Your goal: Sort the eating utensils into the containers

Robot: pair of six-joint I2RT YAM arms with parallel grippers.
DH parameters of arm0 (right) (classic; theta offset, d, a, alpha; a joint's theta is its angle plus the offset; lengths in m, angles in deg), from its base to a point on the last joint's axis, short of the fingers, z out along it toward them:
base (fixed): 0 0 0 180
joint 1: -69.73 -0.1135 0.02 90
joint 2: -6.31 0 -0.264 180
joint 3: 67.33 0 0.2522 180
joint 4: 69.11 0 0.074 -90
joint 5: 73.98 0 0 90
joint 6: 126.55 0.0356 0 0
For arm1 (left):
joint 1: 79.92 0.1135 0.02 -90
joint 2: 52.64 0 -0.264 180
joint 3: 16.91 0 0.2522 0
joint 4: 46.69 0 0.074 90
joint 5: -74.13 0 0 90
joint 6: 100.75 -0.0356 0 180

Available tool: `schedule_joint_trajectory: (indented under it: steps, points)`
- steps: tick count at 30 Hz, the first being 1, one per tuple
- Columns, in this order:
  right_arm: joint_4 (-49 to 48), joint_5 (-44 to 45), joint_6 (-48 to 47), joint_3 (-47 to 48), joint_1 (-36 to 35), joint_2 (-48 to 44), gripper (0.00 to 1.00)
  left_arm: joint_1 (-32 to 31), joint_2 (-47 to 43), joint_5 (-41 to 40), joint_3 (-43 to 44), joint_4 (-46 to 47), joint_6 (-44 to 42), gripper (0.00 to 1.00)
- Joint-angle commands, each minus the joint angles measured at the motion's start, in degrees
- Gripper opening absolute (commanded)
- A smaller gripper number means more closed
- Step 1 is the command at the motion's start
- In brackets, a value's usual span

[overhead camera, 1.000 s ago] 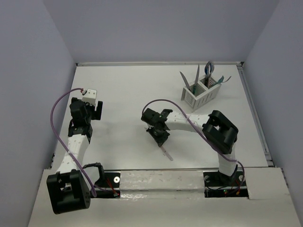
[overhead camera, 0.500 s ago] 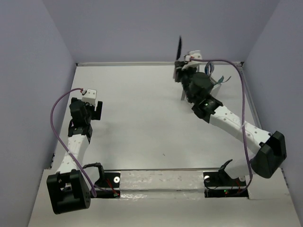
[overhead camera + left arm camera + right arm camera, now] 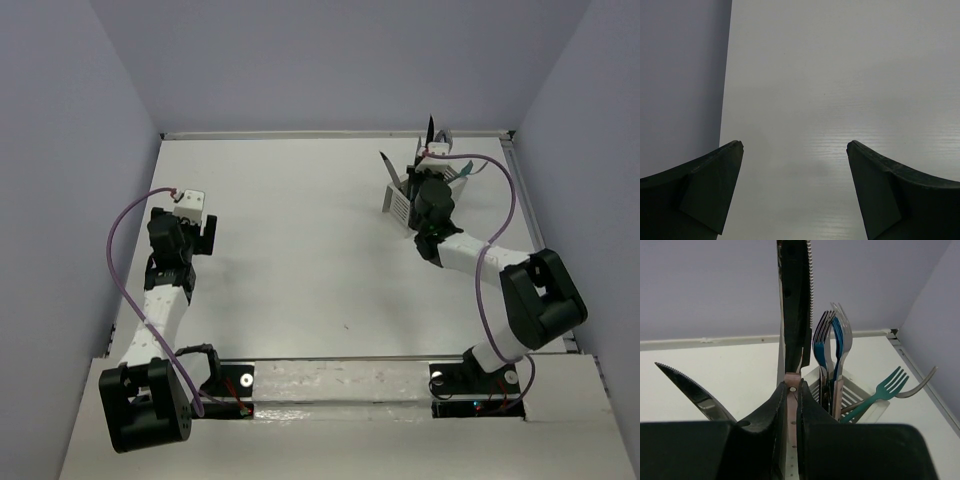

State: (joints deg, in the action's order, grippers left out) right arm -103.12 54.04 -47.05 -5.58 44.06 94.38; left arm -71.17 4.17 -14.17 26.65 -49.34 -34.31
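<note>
Light soft, diffuse, from overhead; bright overall w/ cool tint, no hard shadows. Top view sharp edge to edge, no obvious distortion; table (image 3: 300, 220) near-white, low contrast. Left wrist view: faint blurry shadow + streaky sheen on table just ahead of left gripper (image 3: 795, 144); its fingers (image 3: 705, 185) near-black, underexposed, soft. Right wrist view: right gripper (image 3: 792, 390) v. close to lens, dark, out of focus; knife (image 3: 795, 300) pinched in it reads as silhouette, serrations crisp. Forks (image 3: 832, 340) beyond it sharp, small glints on tines.
</note>
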Motion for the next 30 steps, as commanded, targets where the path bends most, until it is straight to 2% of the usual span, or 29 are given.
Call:
schedule_joint_trajectory:
  steps: [1,7,10,12,13,15,16,18,22,23,24,25,29,30]
  points:
    - [-11.4,0.8,2.6,-1.3,0.9,2.5,0.0,0.2,-0.2,0.2,-0.7,2.7,-0.6,0.99]
    - [-10.1,-1.3,6.2,-2.5,1.4,7.7,0.0,0.3,0.0,0.2,-0.7,2.7,-0.7,0.99]
    - [-7.3,-1.2,8.3,-3.3,1.4,6.9,0.0,0.4,0.0,0.2,-0.7,2.8,-0.8,0.99]
    - [-5.9,-3.1,9.1,-3.9,1.4,4.8,0.14,0.4,0.0,0.3,-0.7,2.8,-0.8,0.99]
    - [-3.9,-4.3,9.1,-4.2,1.4,2.1,0.37,0.4,0.0,0.4,-0.7,2.7,-0.8,0.99]
    - [-0.7,-6.7,9.4,-3.8,1.4,-1.0,0.54,0.3,0.2,0.5,-0.6,2.7,-0.7,0.99]
    - [3.9,-7.4,9.8,-3.3,1.4,-2.6,0.62,0.4,0.3,0.6,-0.6,2.6,-0.7,0.99]
    - [9.6,-9.4,12.3,-0.6,1.4,-7.4,0.68,0.4,0.0,0.6,-0.7,2.5,-0.8,0.99]
    - [28.5,-11.7,14.8,5.0,1.4,-13.1,0.83,0.4,-0.7,0.9,-0.9,2.4,-0.9,0.99]
    - [31.6,-9.0,16.7,7.1,1.4,-14.0,0.85,0.4,-0.8,0.9,-1.0,2.4,-0.9,0.99]
    - [37.3,-7.5,17.9,7.7,1.4,-15.6,0.93,0.4,-0.9,1.1,-1.1,2.3,-1.0,0.99]
    - [40.4,-6.0,19.4,8.2,1.9,-16.4,0.97,0.4,-0.9,1.2,-1.0,2.3,-1.0,0.99]
    - [52.1,0.5,31.3,4.1,4.5,-23.1,1.0,0.4,-1.2,1.5,-1.1,2.2,-1.0,0.99]
    - [54.4,2.9,33.6,-0.7,6.1,-25.1,1.0,0.4,-1.4,1.5,-1.1,2.2,-1.0,0.99]
